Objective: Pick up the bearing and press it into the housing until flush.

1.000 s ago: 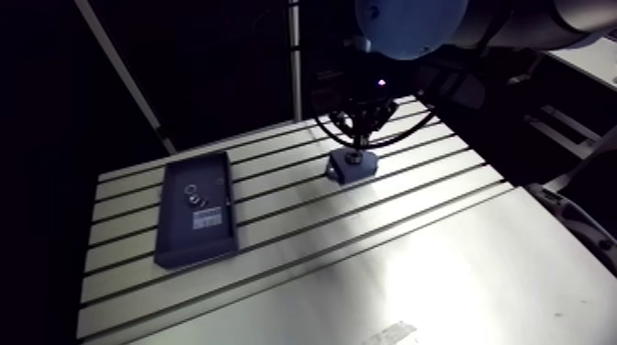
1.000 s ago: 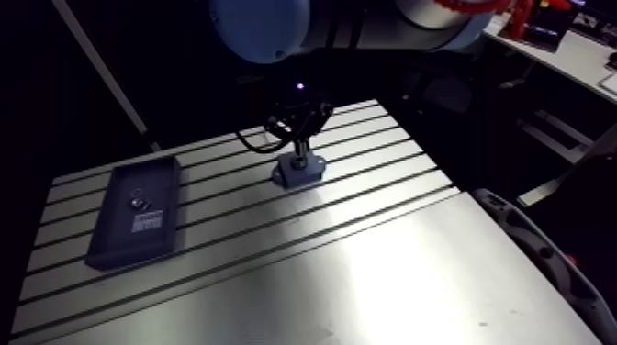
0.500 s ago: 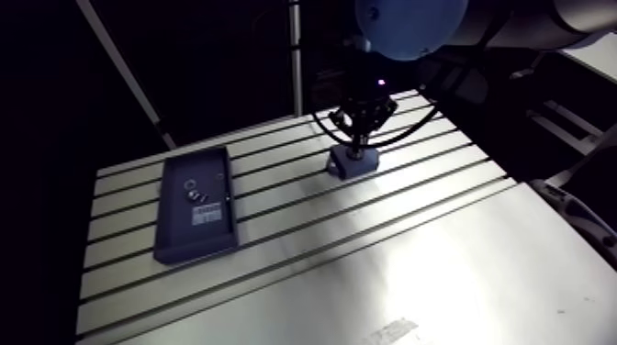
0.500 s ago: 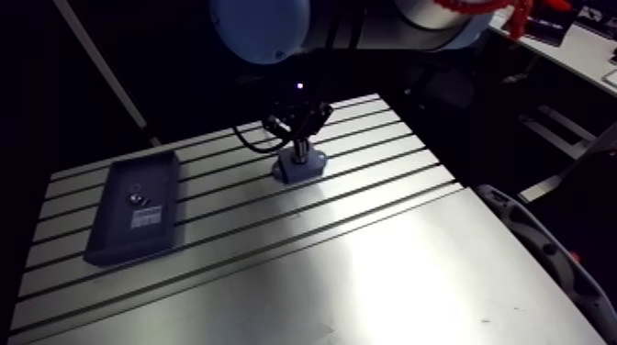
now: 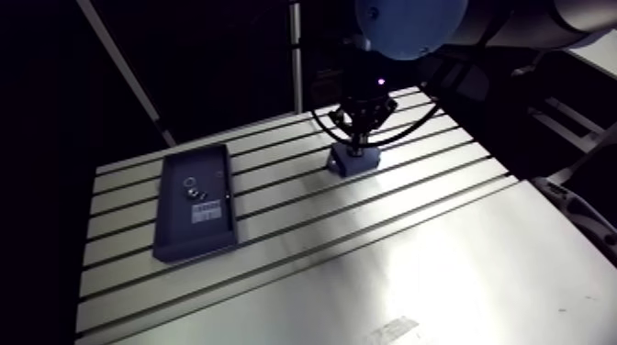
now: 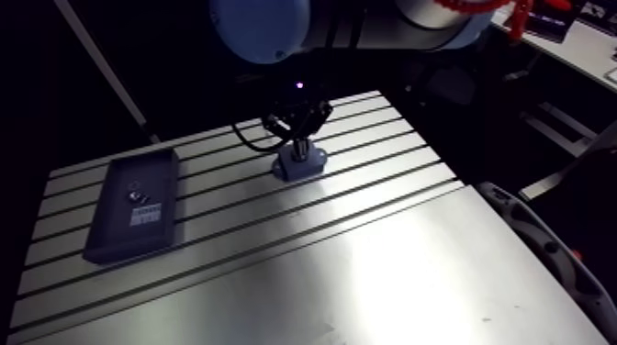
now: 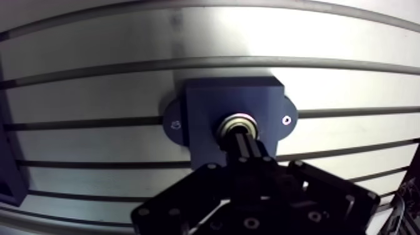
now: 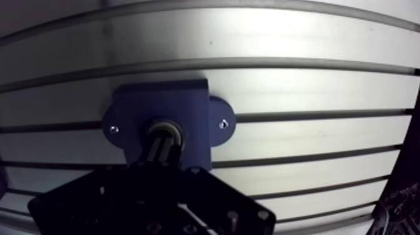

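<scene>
I am watching the arm [image 5: 514, 23] reaching in over the far side of the table [image 5: 367, 275]. Its wrist is pointing straight down and the gripper [image 7: 240, 134] is hanging upright over the housing [image 7: 212, 106]. In the arm view the housing is sitting on the slotted part of the table, directly under the wrist.

In the wrist view the two fingers [image 7: 249, 150] are lying closed against each other, making one narrow dark column with nothing gripped between them. Their tips are coming down on the middle of the bearing [image 7: 236, 116]. I cannot tell how hard they are bearing on it.

The bearing is sitting in the round bore at the centre of the housing, and its metal ring is showing around the fingertips. It is looking about level with the blue top face, though the fingers are hiding part of it. The housing is lying flat across one table slot, with a rounded ear sticking out on each side. Each ear is carrying a small screw hole [image 7: 286, 120].

Well apart from the housing, a dark tray [image 5: 174, 234] is lying flat on the table. A white label [image 5: 207, 214] is showing inside it, its writing too small for me to read. A few small parts [image 5: 193, 190] are lying just beside the label.
</scene>
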You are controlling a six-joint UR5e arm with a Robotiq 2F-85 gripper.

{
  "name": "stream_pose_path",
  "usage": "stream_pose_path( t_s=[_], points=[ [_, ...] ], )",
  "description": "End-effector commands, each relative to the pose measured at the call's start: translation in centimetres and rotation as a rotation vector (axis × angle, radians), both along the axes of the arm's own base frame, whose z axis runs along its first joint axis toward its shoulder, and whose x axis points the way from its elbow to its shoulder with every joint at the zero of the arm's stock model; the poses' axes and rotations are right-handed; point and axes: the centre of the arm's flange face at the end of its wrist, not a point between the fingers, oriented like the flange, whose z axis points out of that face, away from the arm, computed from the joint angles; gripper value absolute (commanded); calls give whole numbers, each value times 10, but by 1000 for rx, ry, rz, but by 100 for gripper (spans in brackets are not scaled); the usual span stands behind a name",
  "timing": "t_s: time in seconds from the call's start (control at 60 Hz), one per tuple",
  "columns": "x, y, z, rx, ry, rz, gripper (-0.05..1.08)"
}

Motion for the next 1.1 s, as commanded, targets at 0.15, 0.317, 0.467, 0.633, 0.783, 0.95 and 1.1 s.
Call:
stream_pose_path(
  t_s=[0.15, 0.317, 0.467, 0.633, 0.783, 0.95, 1.1],
  points=[
    [0, 0, -3, -3, -4, 1, 107],
    [0, 0, -3, -1, -4, 3, 107],
    [-1, 0, -3, -1, -3, 3, 107],
    [-1, 0, -2, -2, -1, 3, 107],
    [-2, 0, 0, -7, 6, 2, 107],
    [-3, -1, 0, -8, 12, 5, 107],
    [-4, -2, 0, -8, 12, 8, 107]
  ],
)
